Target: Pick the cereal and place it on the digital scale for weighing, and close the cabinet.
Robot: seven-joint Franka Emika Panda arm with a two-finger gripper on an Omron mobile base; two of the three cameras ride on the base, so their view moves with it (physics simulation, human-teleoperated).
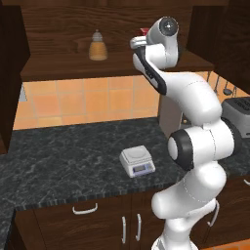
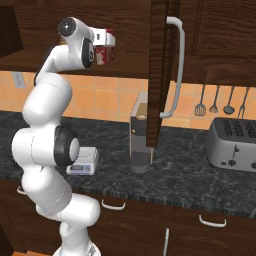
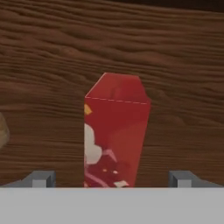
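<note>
The cereal point(image 3: 116, 131) is a small red box with a white and pinkish picture, standing upright on the shelf inside the open cabinet point(image 1: 73, 66). My gripper point(image 3: 112, 179) is open, one fingertip on each side of the box and both clear of it. From the right base view the cereal point(image 2: 106, 54) sits just in front of my hand; in the left base view only a red corner of the cereal point(image 1: 143, 32) peeks past the wrist. The digital scale point(image 1: 137, 161) rests on the dark counter below, and the arm partly hides the scale point(image 2: 84, 163) in the right base view.
An amber bottle point(image 1: 97, 46) stands on the same shelf, left of the box. The open cabinet door point(image 2: 159, 75) with its silver bar handle point(image 2: 178, 65) juts out to my right. A grey coffee machine point(image 2: 140, 137) stands below, partly behind the door; a toaster point(image 2: 235, 142) and hanging utensils point(image 2: 215, 100) lie further right.
</note>
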